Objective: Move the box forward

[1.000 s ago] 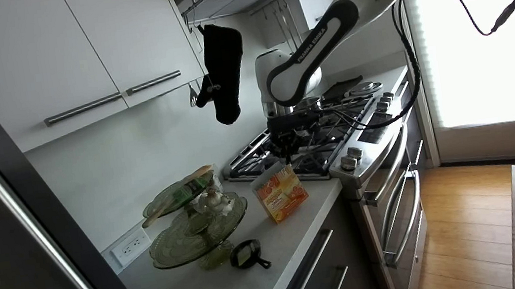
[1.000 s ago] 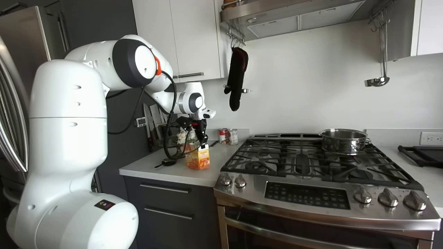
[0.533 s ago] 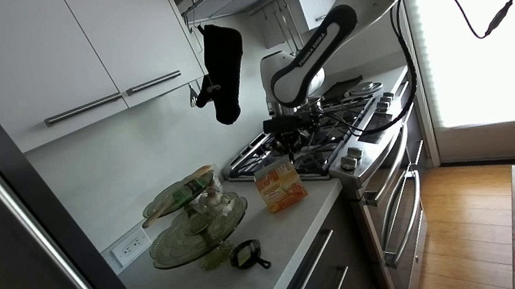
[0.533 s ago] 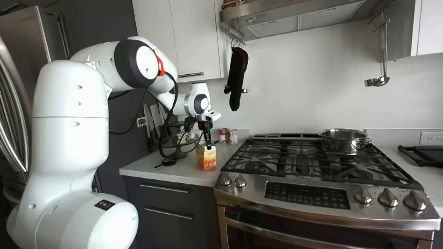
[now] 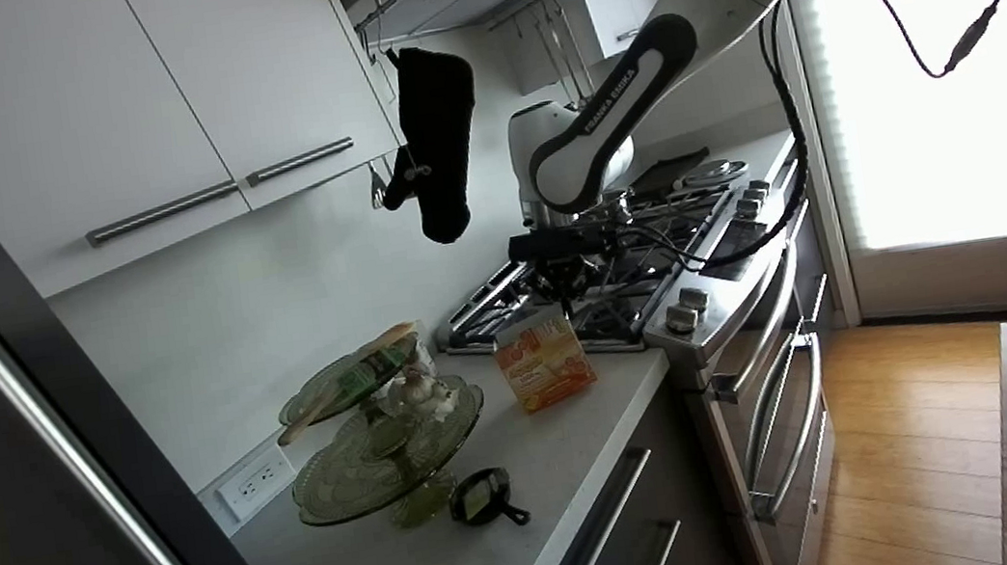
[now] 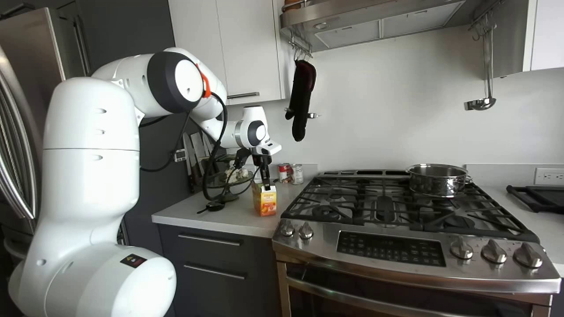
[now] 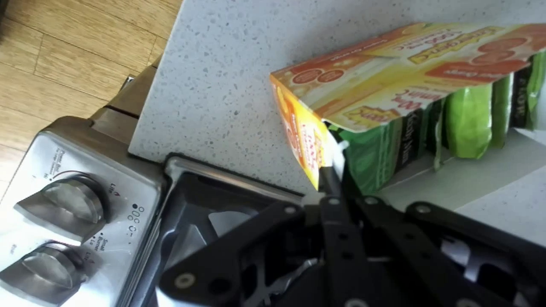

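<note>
Since the frame 1.0 s ago, the box (image 6: pixel 265 202) and the gripper (image 6: pixel 266 187) shift right in an exterior view, toward the stove (image 6: pixel 387 246); over the last 0.5 s the shift is slight. Box sits just left of centre there, upright or nearly so. Wrist view: box runs from centre to upper right above the counter (image 7: pixel 217 85), near end toward the stove at lower left. Whether its base touches down, cannot tell. Jaws are pressed together on the top edge of the near end wall, apparently 1 outside the carton and 1 inside. Probable reason: carton is open-topped, so the thin card edge gives narrow tips a pinch without spanning the body. Green packets (image 7: pixel 469 121) fill the inside; they likely stiffen the walls but limit a deeper reach. Grip is at 1 end only, so the far end may sag or swing if raised; staying low looks the safer choice. In an exterior view, the glass stand (image 5: pixel 345 478) and small pan (image 5: pixel 481 496) lie left of the box, apart from it. Judgement: transfer under way, release not yet due. Next move calls for a level path; a sharp tug could bend or tear the card.
</note>
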Robot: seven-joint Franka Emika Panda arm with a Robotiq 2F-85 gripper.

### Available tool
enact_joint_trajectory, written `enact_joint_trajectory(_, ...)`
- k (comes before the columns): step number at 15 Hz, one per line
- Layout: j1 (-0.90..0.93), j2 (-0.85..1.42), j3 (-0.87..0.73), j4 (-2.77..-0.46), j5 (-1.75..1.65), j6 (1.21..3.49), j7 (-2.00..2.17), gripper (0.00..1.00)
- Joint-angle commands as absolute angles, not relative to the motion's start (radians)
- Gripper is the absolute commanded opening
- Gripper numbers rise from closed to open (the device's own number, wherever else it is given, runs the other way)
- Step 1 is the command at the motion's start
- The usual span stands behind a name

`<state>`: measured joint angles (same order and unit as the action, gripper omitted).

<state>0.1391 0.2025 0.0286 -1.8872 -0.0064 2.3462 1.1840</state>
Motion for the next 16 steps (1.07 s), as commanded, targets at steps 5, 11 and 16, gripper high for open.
enact_joint_trajectory(5,0.201,0.344,-0.007,-1.729,-0.093,2.437,1.634,0.0)
enact_joint_trajectory(11,0.273,0.498,-0.075,-1.595,-0.155,2.644,1.909,0.0)
enact_joint_trajectory(16,0.338,0.61,-0.152,-1.477,-0.196,2.73,1.996,0.0)
